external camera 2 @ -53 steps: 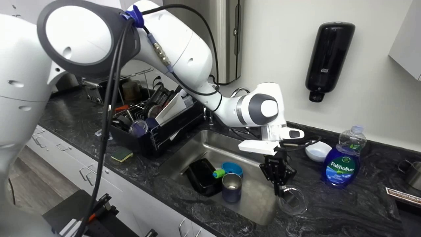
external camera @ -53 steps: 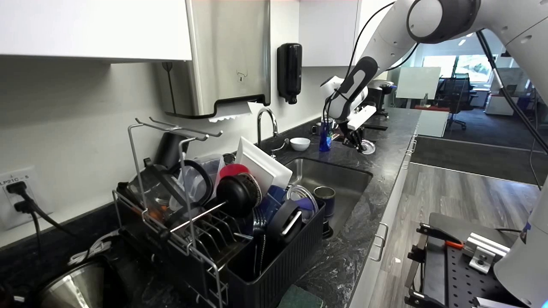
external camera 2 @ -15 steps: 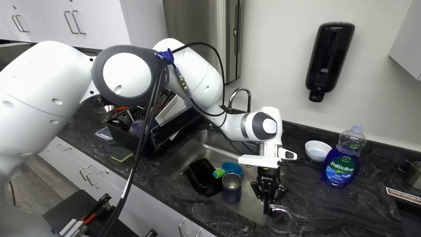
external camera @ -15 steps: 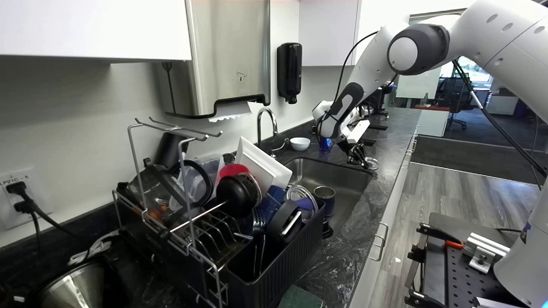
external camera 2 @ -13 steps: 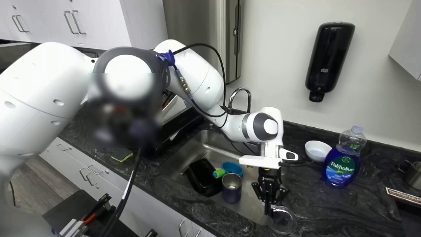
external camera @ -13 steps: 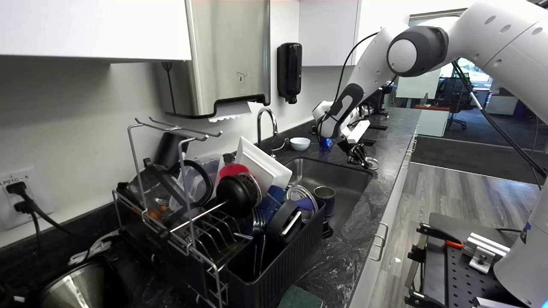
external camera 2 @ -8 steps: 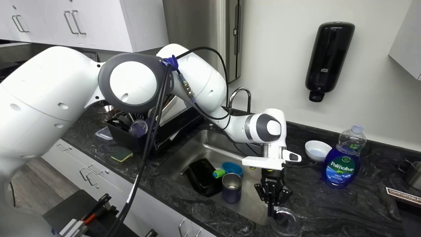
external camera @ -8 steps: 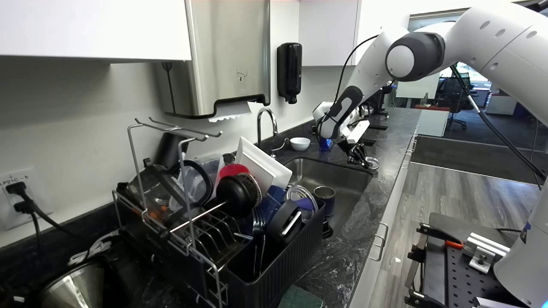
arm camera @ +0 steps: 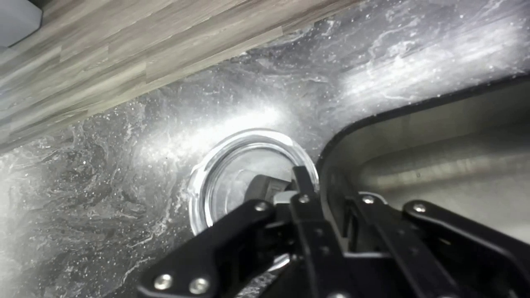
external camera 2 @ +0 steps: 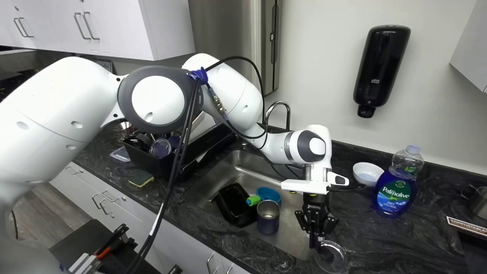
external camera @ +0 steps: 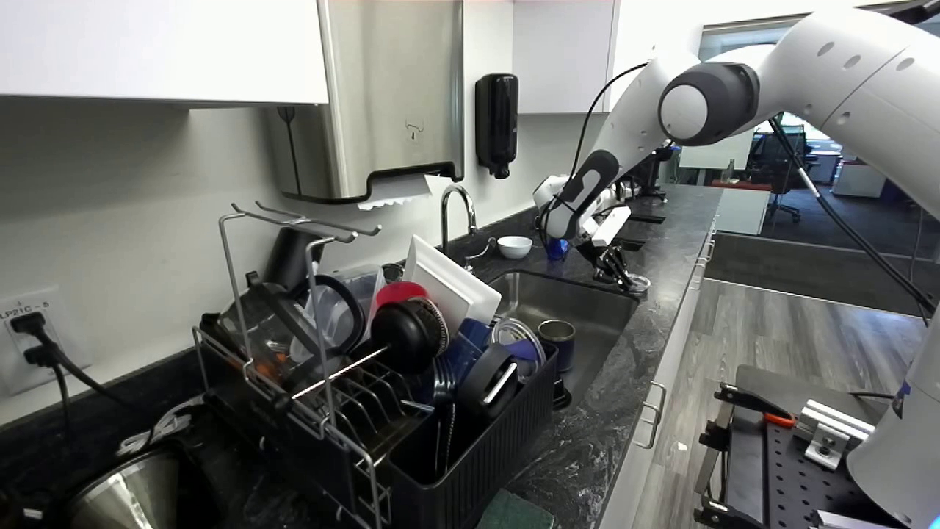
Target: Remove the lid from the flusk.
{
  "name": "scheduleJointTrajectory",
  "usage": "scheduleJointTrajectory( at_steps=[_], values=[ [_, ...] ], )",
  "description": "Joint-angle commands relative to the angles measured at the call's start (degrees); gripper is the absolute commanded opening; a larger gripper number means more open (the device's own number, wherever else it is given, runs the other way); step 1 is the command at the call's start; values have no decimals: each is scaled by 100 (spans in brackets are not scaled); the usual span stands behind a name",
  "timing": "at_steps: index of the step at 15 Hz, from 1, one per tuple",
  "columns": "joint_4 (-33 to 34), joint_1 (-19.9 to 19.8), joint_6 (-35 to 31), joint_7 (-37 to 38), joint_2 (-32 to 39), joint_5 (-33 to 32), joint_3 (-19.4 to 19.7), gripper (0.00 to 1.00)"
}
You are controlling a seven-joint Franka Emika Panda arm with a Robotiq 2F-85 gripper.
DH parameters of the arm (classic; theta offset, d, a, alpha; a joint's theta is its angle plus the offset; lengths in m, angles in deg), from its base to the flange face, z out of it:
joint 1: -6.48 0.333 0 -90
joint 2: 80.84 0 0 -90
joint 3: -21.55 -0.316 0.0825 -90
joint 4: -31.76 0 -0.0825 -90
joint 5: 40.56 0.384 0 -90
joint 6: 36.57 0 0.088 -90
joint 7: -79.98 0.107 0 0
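1. The clear lid (arm camera: 238,178) is lying on the counter (arm camera: 107,194) beside the sink (arm camera: 455,194).
2. The jaws are standing at its rim; whether clenched, I cannot tell.
3. In both exterior views only, the blue tumbler (external camera 2: 268,224) is standing in the sink.

this is a kitchen, apparently in an office. in both exterior views a steel sink (external camera: 587,310) with a gooseneck faucet (external camera: 445,224) is set into a dark marbled countertop (external camera 2: 395,243), beside a loaded dish rack (external camera: 501,441). on the wall (external camera 2: 323,57) hang a stainless paper towel dispenser (external camera: 400,88) and a black soap dispenser (external camera 2: 382,68), fittings more usual in a workplace than in a home. in an exterior view there are white cabinets (external camera 2: 118,30), a palmolive dish soap bottle (external camera 2: 393,192), a dish sponge (external camera 2: 141,178) and a compostables label (external camera 2: 467,226). in an exterior view a swivel chair (external camera: 769,165) and a whiteboard (external camera: 714,154) stand past the countertop.
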Motion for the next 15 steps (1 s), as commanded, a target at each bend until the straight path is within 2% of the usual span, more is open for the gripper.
scheduleJointTrajectory(
  at_steps=[1,8,15],
  values=[
    [278,-87,276,-105,128,75,-80,47],
    [144,-83,189,-70,-84,111,-110,98],
    [-362,-111,-109,-121,-993,174,-165,100]
  ],
)
